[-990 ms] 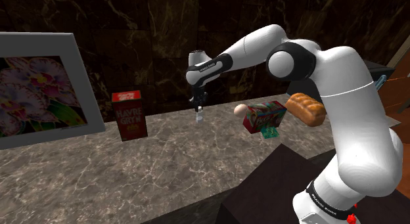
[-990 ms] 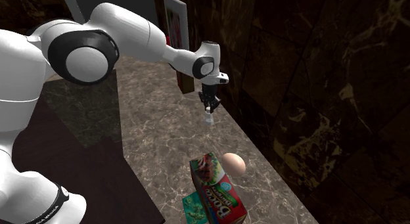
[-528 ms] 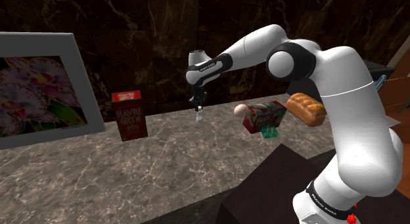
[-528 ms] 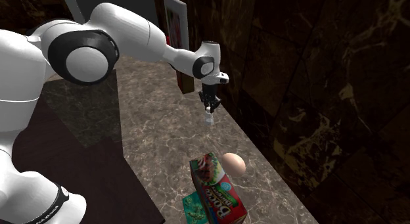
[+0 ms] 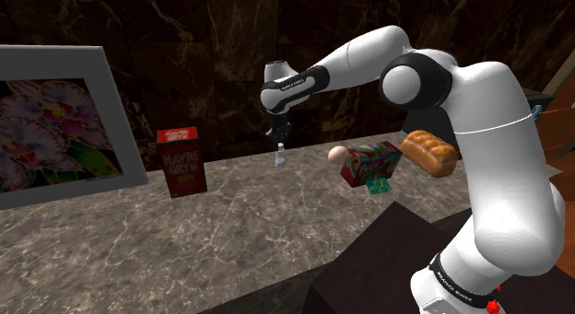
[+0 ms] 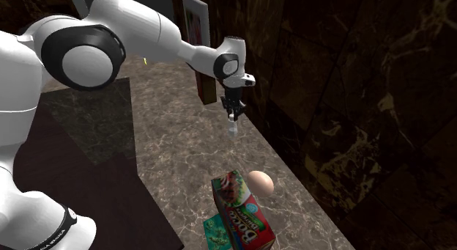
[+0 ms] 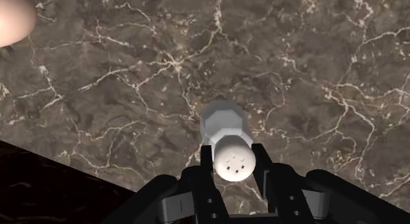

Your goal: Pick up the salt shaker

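The salt shaker [image 7: 227,136] is a small pale grey bottle with a white perforated cap, clasped between my two black fingers. My gripper [image 7: 234,165] is shut on it near the cap. In the shoulder view the shaker [image 5: 279,158] hangs under the gripper [image 5: 278,146], clear of the marble counter [image 5: 230,229]. From the second exterior view the gripper [image 6: 232,118] holds the shaker [image 6: 233,128] above the counter, close to the dark back wall.
A red box [image 5: 181,161] stands at the shoulder view's left, beside a framed flower picture [image 5: 55,123]. A pale egg [image 5: 338,154], a red-green carton [image 5: 370,165] and a bread loaf [image 5: 428,150] lie to the right. The dark stand [image 5: 387,257] sits in front.
The gripper has risen a little with the salt shaker in it, lifting the shaker higher above the counter. The arm's forearm has tilted upward.
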{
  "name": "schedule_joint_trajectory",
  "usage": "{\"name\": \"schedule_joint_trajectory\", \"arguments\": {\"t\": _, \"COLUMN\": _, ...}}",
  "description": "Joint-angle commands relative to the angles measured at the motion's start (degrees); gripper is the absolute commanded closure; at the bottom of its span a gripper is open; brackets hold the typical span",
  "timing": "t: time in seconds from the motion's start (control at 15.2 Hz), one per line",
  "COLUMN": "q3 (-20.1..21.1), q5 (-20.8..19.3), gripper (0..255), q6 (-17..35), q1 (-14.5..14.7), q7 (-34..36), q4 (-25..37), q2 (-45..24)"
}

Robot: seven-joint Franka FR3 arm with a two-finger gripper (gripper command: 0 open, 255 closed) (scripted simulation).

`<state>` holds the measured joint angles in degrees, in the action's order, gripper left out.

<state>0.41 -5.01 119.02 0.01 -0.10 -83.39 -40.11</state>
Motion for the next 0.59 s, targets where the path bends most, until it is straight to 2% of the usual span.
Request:
{"name": "schedule_joint_trajectory", "arguments": {"t": 0.0, "q3": 0.03, "q5": 0.04, "gripper": 255, "q6": -1.13, "q1": 0.01, "q7": -0.08, "q4": 0.22, "q2": 0.89}}
{"name": "schedule_joint_trajectory", "arguments": {"t": 0.53, "q3": 0.09, "q5": 0.17, "gripper": 255, "q6": -4.59, "q1": 0.0, "q7": -0.35, "q4": 1.48, "q2": 3.09}}
